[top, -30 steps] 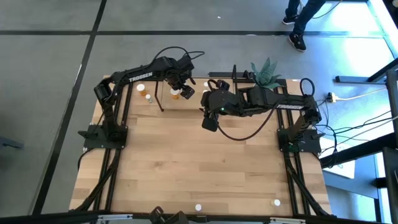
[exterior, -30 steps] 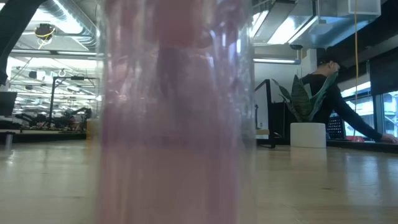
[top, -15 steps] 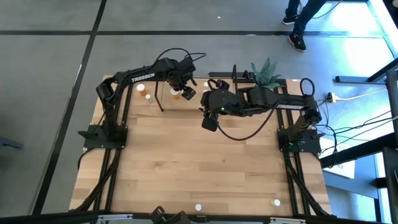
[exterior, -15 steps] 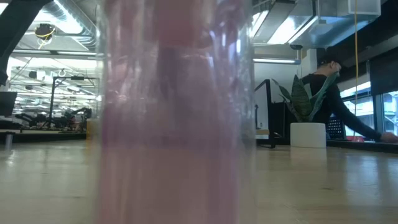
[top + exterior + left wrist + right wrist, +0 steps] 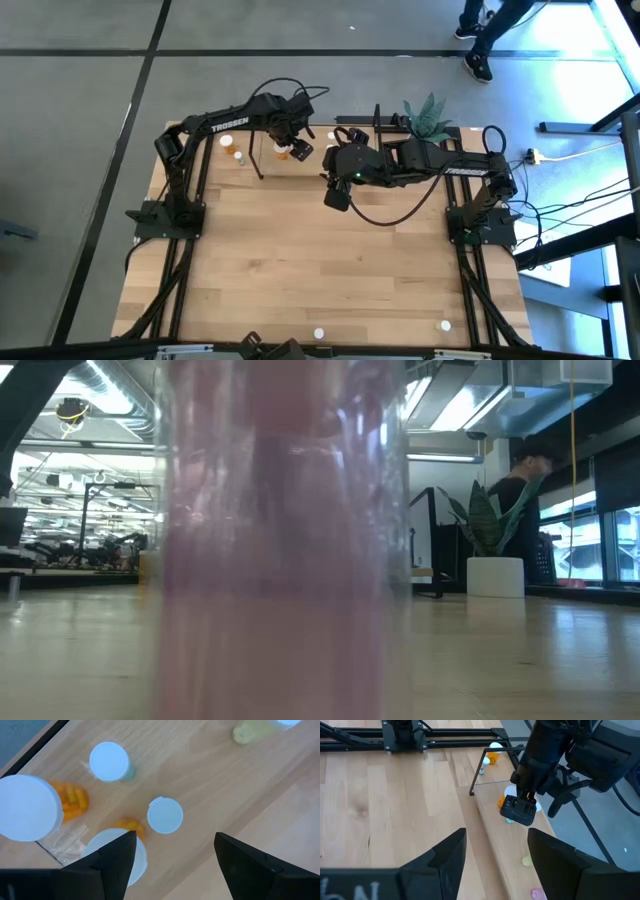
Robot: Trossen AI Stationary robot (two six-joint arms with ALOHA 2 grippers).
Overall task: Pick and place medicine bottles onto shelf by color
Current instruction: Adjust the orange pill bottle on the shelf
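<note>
Bottles (image 5: 165,815): small cylinders, white round caps, orange, green and whitish bodies; clustered on the shelf board (image 5: 240,785) under the left gripper (image 5: 170,852). Five caps in the left wrist view: one large at the frame edge (image 5: 25,807) over orange contents, one over a greenish body (image 5: 109,761), one small between the fingers' line (image 5: 165,815) beside an orange body, one partly hidden behind a finger (image 5: 120,855), one at the top right edge over a pale yellowish body. Two more on the bare shelf seen from above (image 5: 233,149); two on the table's near edge (image 5: 319,333), well apart from both arms. One pink bottle (image 5: 280,540) standing right against the low camera.

Handling, judged: light, rigid plastic, smooth and likely slippery; easily tipped or rolled when nudged; neighbours close enough to be knocked. Best hold: across the body just under the cap, fingers straddling from above, squarely centred.

Left gripper: above the shelf cluster, fingers apart, nothing between them.

Right gripper (image 5: 495,857): over the table just beside the shelf, fingers apart, empty, pointing toward the left arm.

Plant pot (image 5: 495,576): at the far end, by the shelf.
</note>
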